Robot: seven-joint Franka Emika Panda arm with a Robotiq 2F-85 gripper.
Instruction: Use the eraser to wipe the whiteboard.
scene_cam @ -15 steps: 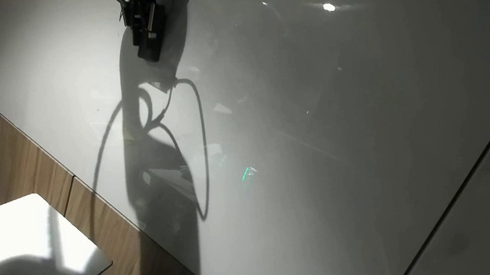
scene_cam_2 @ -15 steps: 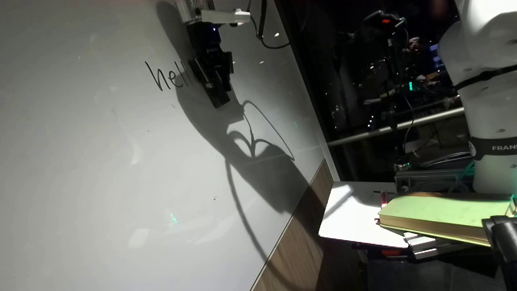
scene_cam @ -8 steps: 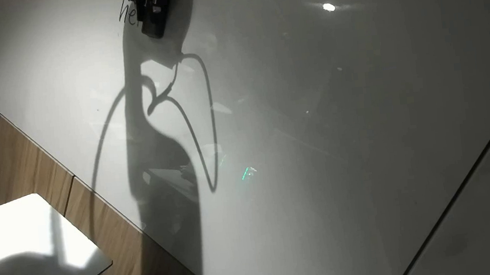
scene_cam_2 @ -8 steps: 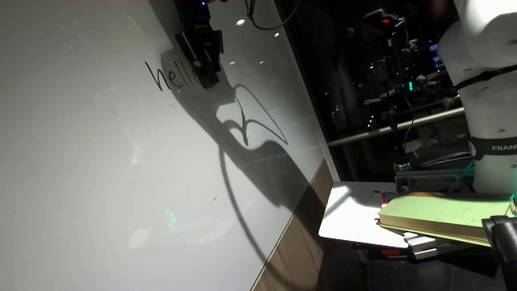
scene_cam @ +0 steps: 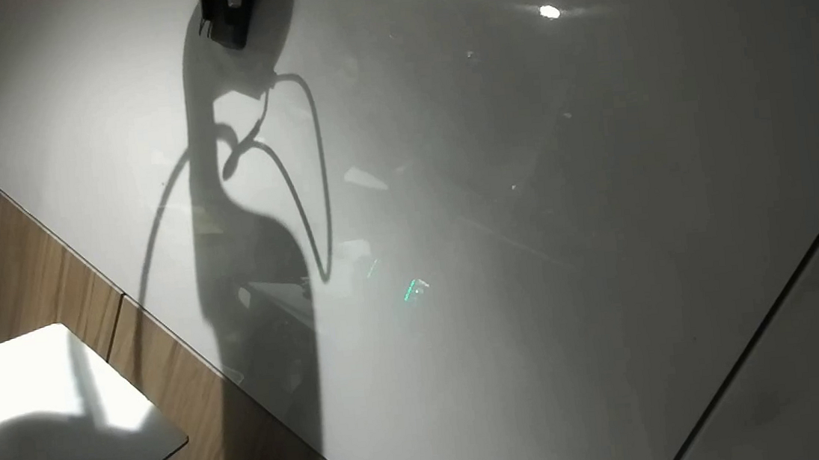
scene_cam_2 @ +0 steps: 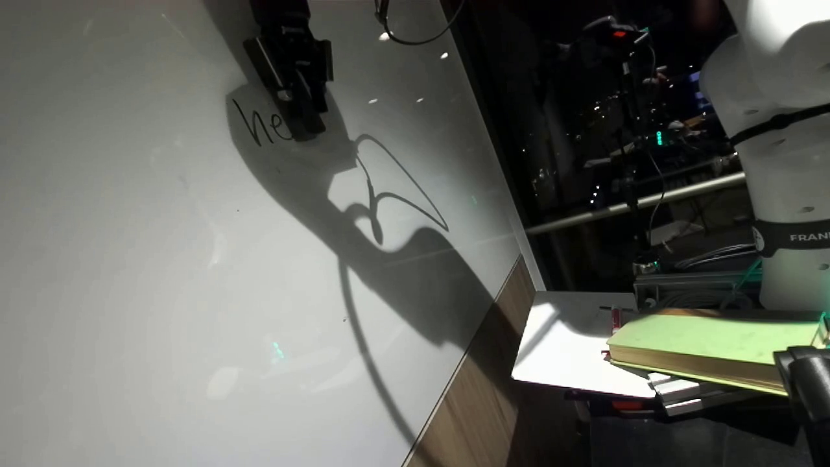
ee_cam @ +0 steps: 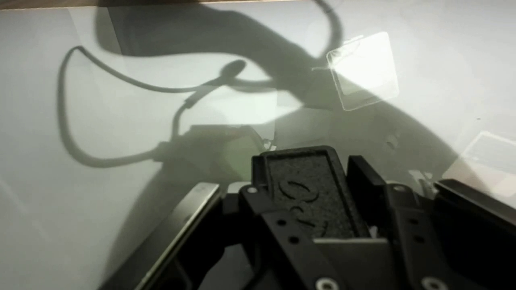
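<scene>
gripper [ee_cam: 309,173]: partway closed, clamped on the eraser [ee_cam: 314,197] by its sides;
eraser: in the gripper, over the whiteboard [scene_cam_2: 130,272]; contact unclear;
handwriting [scene_cam_2: 258,124]: "he" legible in an exterior view, just beside eraser

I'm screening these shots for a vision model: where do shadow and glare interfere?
Both exterior views: a broad shadow crosses the whiteboard, glare spots dot its gloss, and the tabletop is partly washed out; an exterior view: that shadow falls across the handwriting; wrist view: pale reflections and shadow mix around the eraser.
</scene>
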